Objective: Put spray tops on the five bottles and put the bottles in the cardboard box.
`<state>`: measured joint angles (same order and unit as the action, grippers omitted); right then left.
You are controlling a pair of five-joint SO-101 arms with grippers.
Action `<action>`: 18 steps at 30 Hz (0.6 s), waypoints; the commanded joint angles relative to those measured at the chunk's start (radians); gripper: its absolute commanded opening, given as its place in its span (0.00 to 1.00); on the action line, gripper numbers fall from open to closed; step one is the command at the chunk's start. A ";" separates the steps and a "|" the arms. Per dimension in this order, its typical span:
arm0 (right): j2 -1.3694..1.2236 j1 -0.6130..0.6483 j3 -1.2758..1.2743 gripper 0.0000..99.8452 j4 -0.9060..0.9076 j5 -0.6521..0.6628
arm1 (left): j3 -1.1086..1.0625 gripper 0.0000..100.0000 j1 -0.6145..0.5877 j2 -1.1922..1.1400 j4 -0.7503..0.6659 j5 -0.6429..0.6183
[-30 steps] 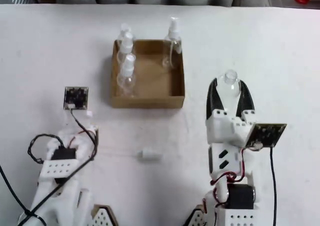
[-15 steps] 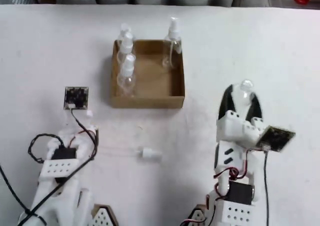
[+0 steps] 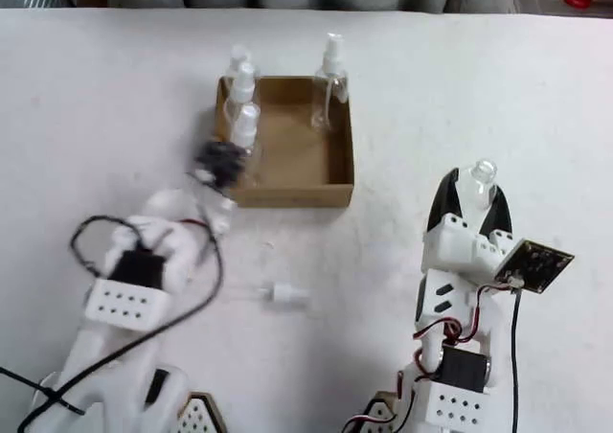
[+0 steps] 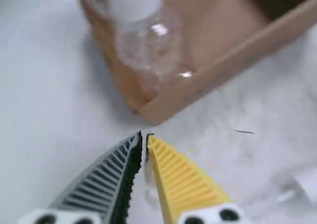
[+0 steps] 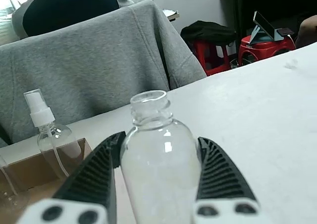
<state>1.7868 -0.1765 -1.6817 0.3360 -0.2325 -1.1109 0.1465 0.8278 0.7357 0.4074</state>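
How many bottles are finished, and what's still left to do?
Four clear plastic bottles with white spray tops stand in the brown cardboard box, so those look done. The right claw holds the fifth clear bottle, its neck bare. The last white spray top lies loose on the white table, and the shut left claw is by the box's corner. Left: fit that top, then box that bottle.

Past the far edge of the white counter sits a grey hooded sweatshirt, and farther back a black bag rests on a red stool.
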 commanded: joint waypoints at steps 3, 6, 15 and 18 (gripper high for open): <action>0.004 -0.005 -0.009 0.02 0.005 -0.012 | 0.100 0.02 0.371 0.012 0.218 0.158; 0.004 -0.005 -0.009 0.02 0.010 -0.012 | 0.095 0.02 0.503 0.004 0.287 0.265; 0.010 -0.004 -0.009 0.02 0.036 -0.012 | 0.072 0.19 0.532 -0.005 0.279 0.402; 0.010 -0.001 -0.009 0.02 0.033 -0.012 | 0.089 0.20 0.503 -0.077 0.273 0.448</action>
<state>1.7868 -0.1734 -1.6817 0.3713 -0.2325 -1.0740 0.6774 0.8094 1.0211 0.8109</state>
